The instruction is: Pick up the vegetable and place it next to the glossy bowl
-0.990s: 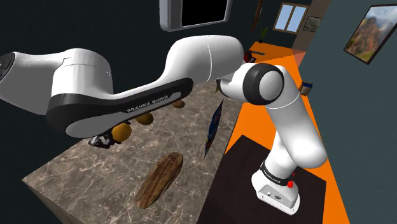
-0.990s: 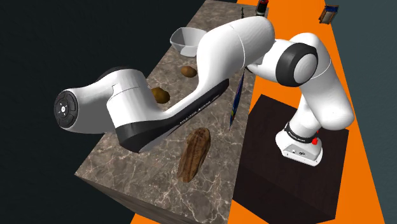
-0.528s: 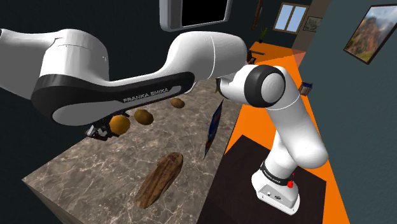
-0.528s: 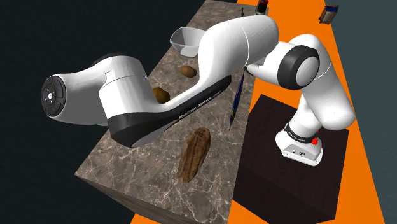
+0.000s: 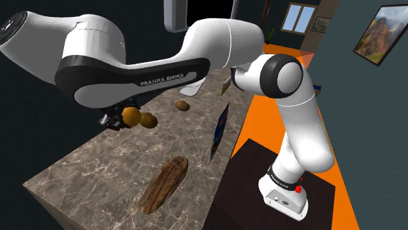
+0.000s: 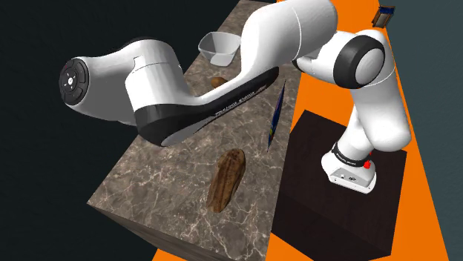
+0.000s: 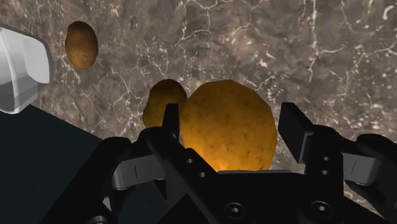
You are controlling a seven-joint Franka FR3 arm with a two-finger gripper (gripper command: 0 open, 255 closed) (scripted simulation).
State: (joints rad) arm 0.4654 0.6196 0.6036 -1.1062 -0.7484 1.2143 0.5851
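My black gripper (image 7: 232, 122) is shut on a round orange-brown potato (image 7: 229, 127), one finger on each side of it. In the shoulder view the gripper (image 5: 123, 118) holds that potato (image 5: 133, 116) in the air above the marble table (image 5: 98, 170), near its far-left edge. A second potato (image 5: 150, 120) lies on the table just beyond it, and a third (image 5: 182, 105) lies farther along. The glossy white bowl (image 6: 217, 46) stands toward the table's far end; its rim (image 7: 19, 70) shows past the third potato (image 7: 81, 44).
A long brown loaf-shaped thing (image 5: 163, 183) lies on the near part of the table. A thin blue panel (image 5: 220, 134) stands upright at the table's edge nearest the dark stand (image 5: 255, 170). My forearm spans the table's middle. Beyond the table's left edge is a black area.
The gripper has risen off the table with the potato in it and moved toward the far end, closer to the other potatoes. Everything else has stayed put.
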